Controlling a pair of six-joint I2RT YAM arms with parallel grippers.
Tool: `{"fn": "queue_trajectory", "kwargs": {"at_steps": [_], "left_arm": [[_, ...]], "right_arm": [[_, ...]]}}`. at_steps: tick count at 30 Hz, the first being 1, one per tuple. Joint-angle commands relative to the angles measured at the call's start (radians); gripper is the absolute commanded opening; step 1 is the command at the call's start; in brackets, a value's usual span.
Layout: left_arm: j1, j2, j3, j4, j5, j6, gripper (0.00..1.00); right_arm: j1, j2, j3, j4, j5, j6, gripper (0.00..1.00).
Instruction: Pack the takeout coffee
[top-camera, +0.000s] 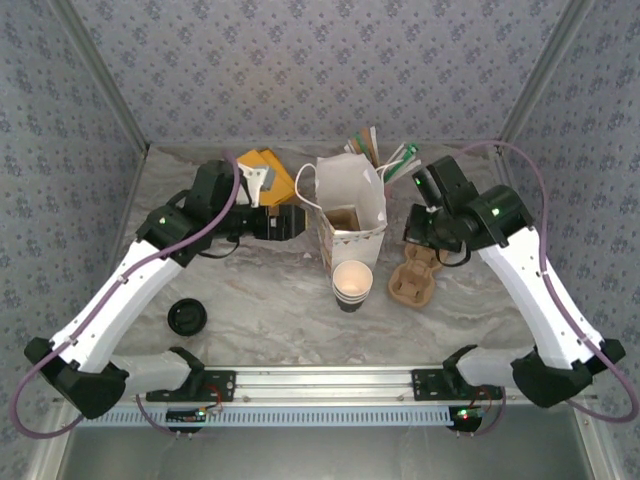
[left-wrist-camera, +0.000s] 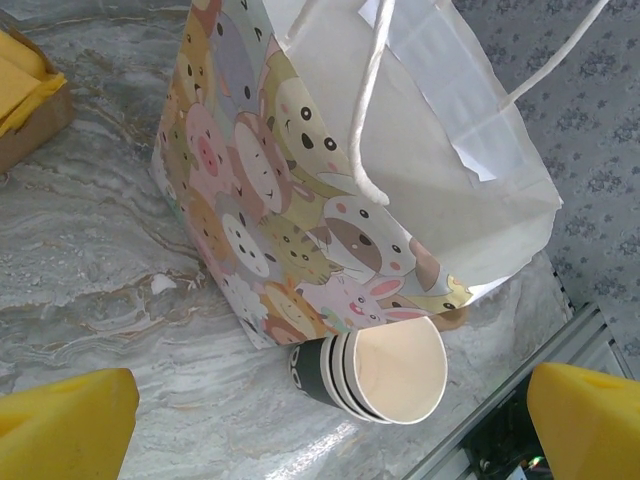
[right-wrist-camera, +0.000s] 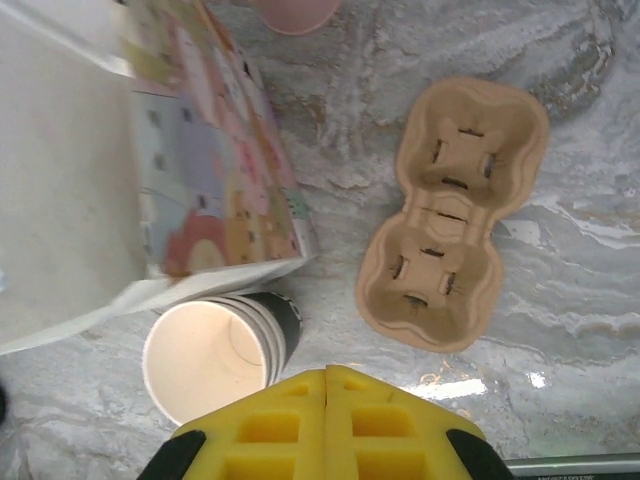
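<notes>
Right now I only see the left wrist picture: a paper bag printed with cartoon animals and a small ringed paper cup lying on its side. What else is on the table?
Observer: A brown moulded-cardboard two-cup carrier lies flat on the grey marble table, to the right of the white paper bag. Both its wells are empty.
Operator: What is the other arm doing?
Observer: The right gripper is shut on nothing and hangs above the table, close to the carrier.
Operator: Does the drink have a lid?
Observer: There is none on the paper cup. A round black disc, perhaps a lid, lies near the left arm's base.
</notes>
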Motion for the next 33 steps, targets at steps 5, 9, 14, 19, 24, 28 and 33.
{"fn": "queue_trajectory", "kwargs": {"at_steps": [5, 9, 14, 19, 24, 28, 33], "left_arm": [[-0.005, 0.047, 0.080, -0.069, -0.115, -0.031, 1.00], [-0.003, 0.067, 0.121, -0.114, -0.169, -0.058, 1.00], [0.024, 0.092, 0.180, -0.191, -0.236, -0.068, 1.00], [0.161, 0.131, 0.239, -0.276, -0.201, -0.119, 1.00], [0.255, 0.152, 0.268, -0.270, -0.181, -0.084, 1.00], [0.295, 0.202, 0.314, -0.273, -0.124, -0.061, 1.00], [0.303, 0.236, 0.330, -0.236, -0.081, -0.053, 1.00]], "right_arm": [[-0.195, -0.102, -0.176, 0.115, -0.156, -0.077, 0.18], [-0.337, -0.098, -0.224, 0.182, -0.280, -0.140, 0.25], [-0.417, -0.076, -0.266, 0.278, -0.317, -0.172, 0.26], [-0.459, -0.002, -0.243, 0.351, -0.355, -0.189, 0.27], [-0.463, 0.110, -0.170, 0.415, -0.347, -0.198, 0.27], [-0.461, 0.213, -0.074, 0.452, -0.326, -0.189, 0.27], [-0.469, 0.372, 0.070, 0.469, -0.312, -0.193, 0.27]]}}
